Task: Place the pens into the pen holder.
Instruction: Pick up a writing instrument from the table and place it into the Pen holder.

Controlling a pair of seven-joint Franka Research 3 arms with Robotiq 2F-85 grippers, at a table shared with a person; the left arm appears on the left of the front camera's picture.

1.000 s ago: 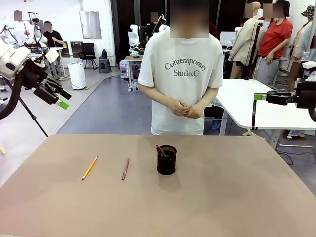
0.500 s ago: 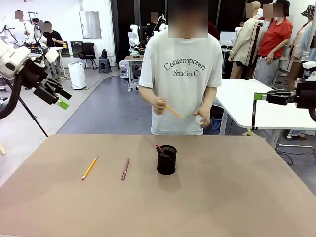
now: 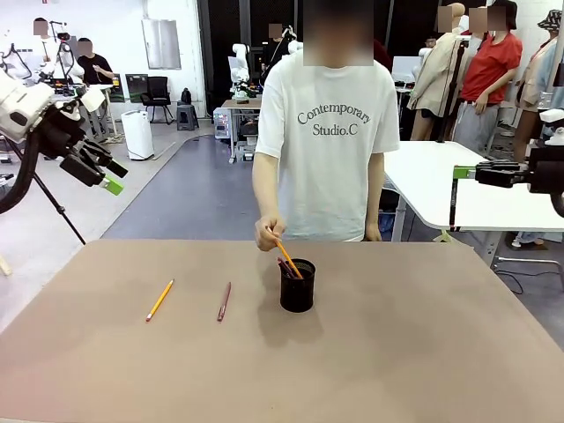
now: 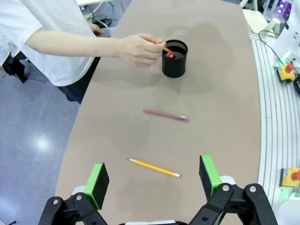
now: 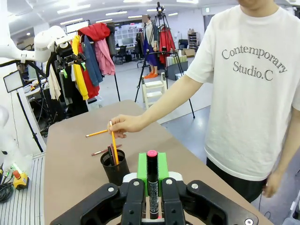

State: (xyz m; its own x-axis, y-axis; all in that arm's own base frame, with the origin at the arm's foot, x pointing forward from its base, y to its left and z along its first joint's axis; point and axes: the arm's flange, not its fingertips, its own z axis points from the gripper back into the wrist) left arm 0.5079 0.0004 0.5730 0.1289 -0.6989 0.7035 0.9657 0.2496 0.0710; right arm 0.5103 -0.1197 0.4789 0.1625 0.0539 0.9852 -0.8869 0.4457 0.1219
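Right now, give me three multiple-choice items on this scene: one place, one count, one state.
1. In the front view, the orange-yellow pencil lies where from the pen holder?
A. to its left
B. to its right
C. inside it

2. How many pens lie flat on the table?
A. one
B. two
C. four

3. The right gripper is:
A. open and empty
B. shut on a pen
C. pressed on the table

Answers:
1 A, it lies well left of the cup.
2 B, that pencil and the reddish-brown pen.
3 B, it clamps a dark pink-capped pen.
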